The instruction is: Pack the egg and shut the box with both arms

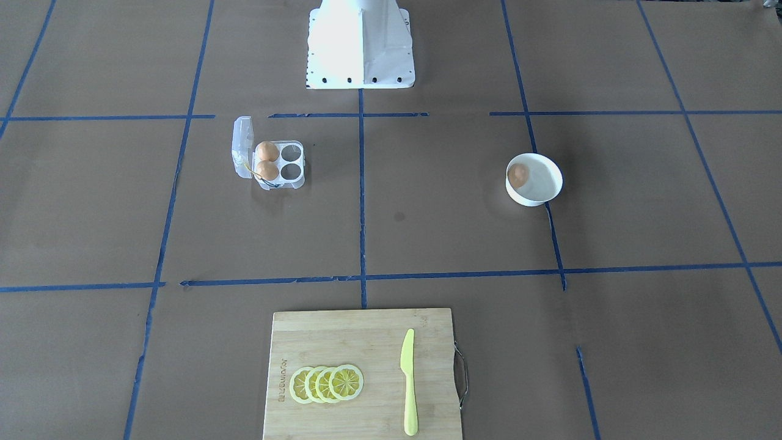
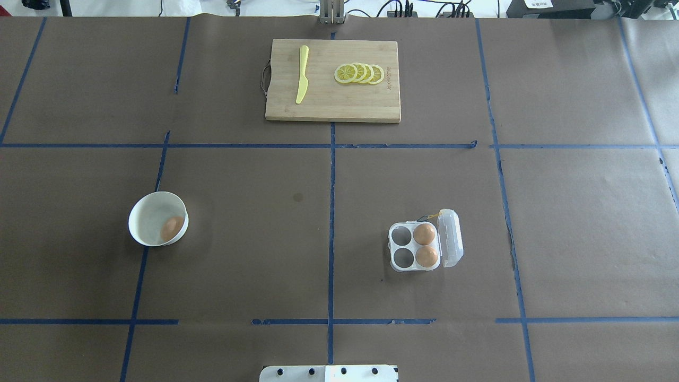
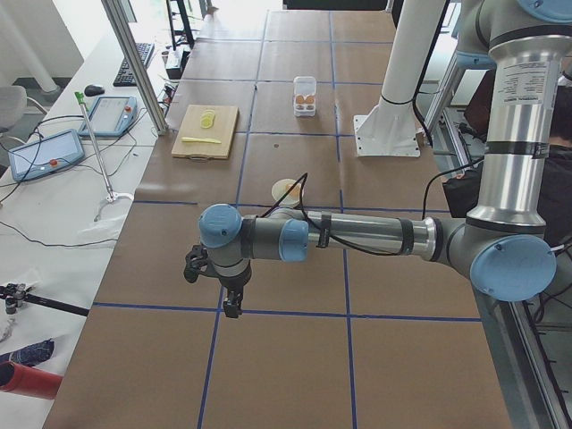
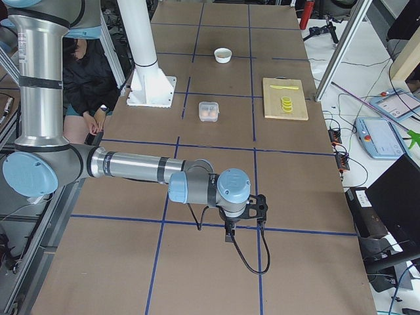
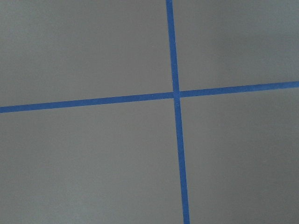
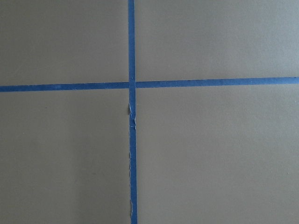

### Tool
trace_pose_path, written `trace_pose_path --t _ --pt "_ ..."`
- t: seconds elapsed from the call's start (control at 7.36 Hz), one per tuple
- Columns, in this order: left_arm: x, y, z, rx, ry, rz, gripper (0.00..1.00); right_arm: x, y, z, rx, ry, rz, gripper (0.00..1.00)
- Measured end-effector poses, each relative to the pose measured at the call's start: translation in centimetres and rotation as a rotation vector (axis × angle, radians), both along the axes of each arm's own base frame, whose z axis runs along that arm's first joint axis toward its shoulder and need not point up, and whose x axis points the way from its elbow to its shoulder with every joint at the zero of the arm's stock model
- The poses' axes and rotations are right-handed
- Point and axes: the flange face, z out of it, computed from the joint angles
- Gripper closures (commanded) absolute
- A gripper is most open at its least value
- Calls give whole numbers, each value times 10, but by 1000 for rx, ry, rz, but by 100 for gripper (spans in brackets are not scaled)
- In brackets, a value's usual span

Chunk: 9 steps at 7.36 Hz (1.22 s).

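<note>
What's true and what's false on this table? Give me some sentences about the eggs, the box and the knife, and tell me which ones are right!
1. The small clear plastic egg carton has its lid open. True.
2. Three eggs sit in the carton. False: only two brown eggs sit in it, in the cells next to the lid, and the other two cells are empty.
3. The round white bowl holds one orange-brown egg. True.
4. The yellow plastic knife lies inside the bowl. False: it lies on the wooden cutting board, apart from the lemon slices.
</note>
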Motion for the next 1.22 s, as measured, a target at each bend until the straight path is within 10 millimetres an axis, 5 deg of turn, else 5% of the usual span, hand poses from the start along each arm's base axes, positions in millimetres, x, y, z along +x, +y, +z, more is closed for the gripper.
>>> trace_pose_path --t 0.27,0.54,0.81,0.95,1.22 --pt "0 -3 -17 33 0 -2 0 0 -1 -3 6 0 1 0" --pt "6 -26 -91 227 8 4 0 0 -2 -5 11 0 1 0" --pt "68 -45 -154 406 98 86 0 0 -2 -4 10 -6 0 0" --pt "101 -44 -173 419 173 123 0 -1 -3 -5 14 -9 0 0" --pt "134 -45 -198 419 300 164 0 -1 -9 -14 35 -13 -2 0"
